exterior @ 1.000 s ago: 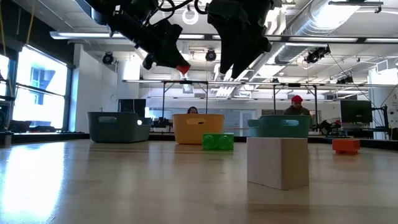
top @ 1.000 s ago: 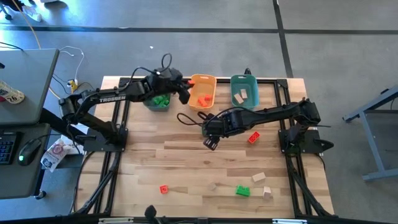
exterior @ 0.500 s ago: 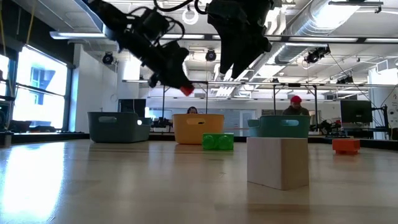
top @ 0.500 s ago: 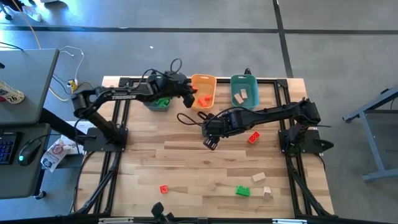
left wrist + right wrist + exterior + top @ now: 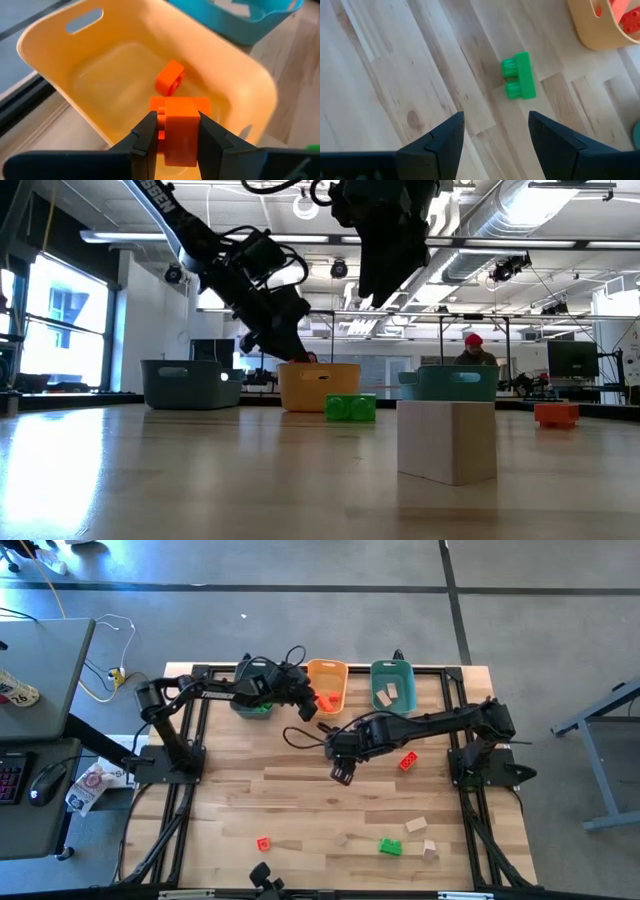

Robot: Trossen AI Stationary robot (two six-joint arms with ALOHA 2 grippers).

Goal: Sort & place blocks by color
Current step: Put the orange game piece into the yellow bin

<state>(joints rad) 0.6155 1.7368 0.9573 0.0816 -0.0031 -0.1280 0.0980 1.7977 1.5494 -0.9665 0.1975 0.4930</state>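
Note:
My left gripper (image 5: 318, 702) hangs over the orange bin (image 5: 328, 671) and is shut on a red-orange block (image 5: 180, 127). Another red-orange block (image 5: 170, 77) lies on the bin's floor below it. My right gripper (image 5: 343, 773) is open and hovers above the middle of the table, touching nothing. In the right wrist view a green block (image 5: 519, 76) lies flat on the wood ahead of its fingers (image 5: 445, 137), near the orange bin's corner (image 5: 600, 25). The low view shows that green block (image 5: 350, 408) in front of the orange bin (image 5: 318, 385). My left gripper pinches the red-orange block (image 5: 181, 120) between its two fingers (image 5: 145, 137), one on each of two opposite sides. The fingers point slanting down into the orange bin. The block is lifted clear, above the bin's floor.
A dark bin (image 5: 252, 705) holds green blocks and a teal bin (image 5: 392, 685) holds tan ones. Loose on the table lie a red block (image 5: 408, 762), a small red one (image 5: 263, 844), a green one (image 5: 390, 846) and tan ones (image 5: 416, 826) (image 5: 429, 850). A tan block (image 5: 447, 440) stands close to the low camera.
My left gripper has lowered the red-orange block to just above the orange bin's opening. It has stayed shut on the block.

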